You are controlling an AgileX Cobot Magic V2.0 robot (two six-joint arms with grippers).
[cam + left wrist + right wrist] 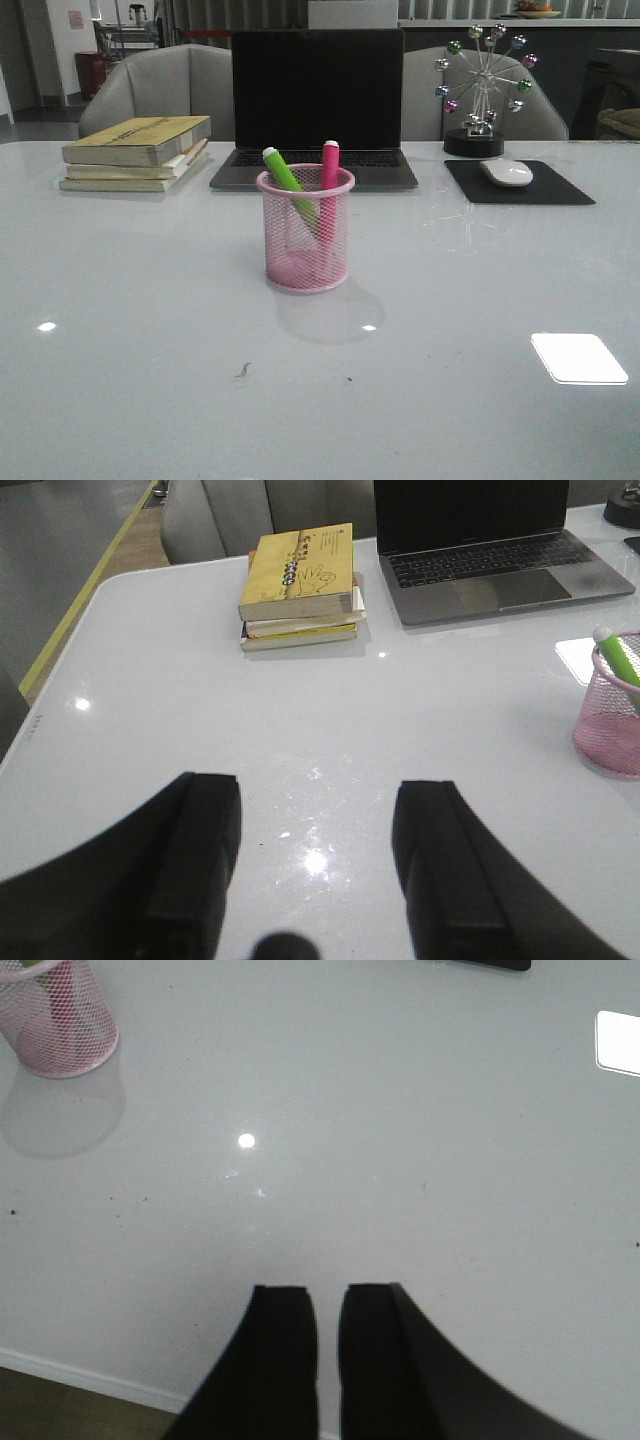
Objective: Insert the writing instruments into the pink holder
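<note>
Bare white table [150, 400] fronts the pink holder [305, 240], green marker [288, 180] leaning toward 11 o'clock and pink marker [328, 180] upright inside; left gripper [315, 865] gapes wide, right gripper [325, 1345] nearly together, both empty and well apart from it.

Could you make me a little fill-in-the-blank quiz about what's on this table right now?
1. Both markers stand inside the pink ____ cup.
2. The marker leaning left is colored ____.
3. The white mouse rests on a black ____.
4. The left gripper has its fingers spread ____, holding nothing.

Missing words: mesh; green; mousepad; open
</note>
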